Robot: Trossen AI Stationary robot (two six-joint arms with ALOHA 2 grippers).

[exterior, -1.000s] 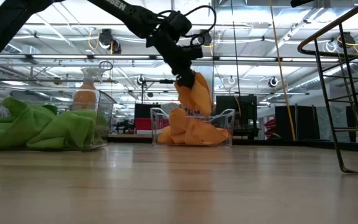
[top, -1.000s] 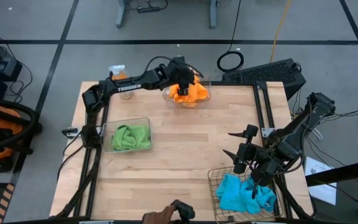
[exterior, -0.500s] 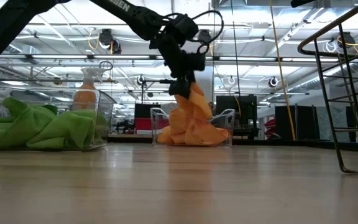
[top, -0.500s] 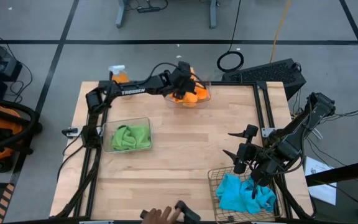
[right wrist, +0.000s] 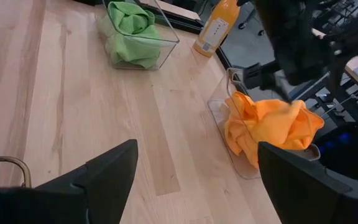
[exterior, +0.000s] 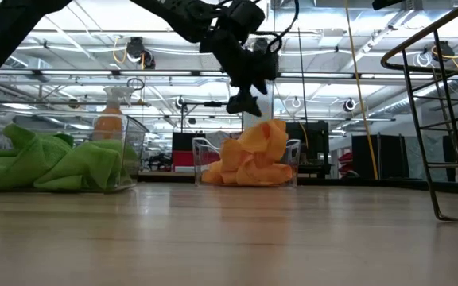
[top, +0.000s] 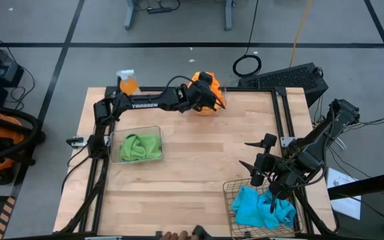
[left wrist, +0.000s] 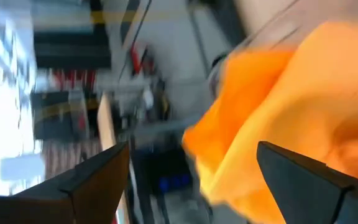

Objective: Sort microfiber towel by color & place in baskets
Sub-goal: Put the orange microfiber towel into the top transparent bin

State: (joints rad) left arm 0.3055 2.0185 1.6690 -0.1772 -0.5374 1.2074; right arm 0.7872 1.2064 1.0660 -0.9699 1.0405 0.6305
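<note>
Orange cloths (exterior: 249, 163) lie heaped in a clear tub (exterior: 201, 151) at the table's far middle; they also show in the high view (top: 204, 85). My left gripper (exterior: 245, 103) hangs open just above the heap, clear of it; its wrist view (left wrist: 191, 180) shows the orange cloth beyond its spread fingers. Green cloths (top: 139, 145) lie in a clear tub (top: 115, 157) at the left. Blue cloths (top: 262, 207) lie in the wire-mesh basket (top: 229, 193) at the near right. My right gripper (top: 265, 179) waits open above that basket's far edge.
An orange spray bottle (top: 128, 83) stands at the far left corner, next to my left arm. A person's hand (top: 172, 235) shows at the near edge. Bare wooden table (top: 199, 153) lies between the three containers.
My left gripper has let go of the orange cloth and shifted a little sideways above the far tub. The cloth, which hung from the fingers, has fallen onto the other orange cloth in the tub. The person's hand at the near edge has drawn back.
</note>
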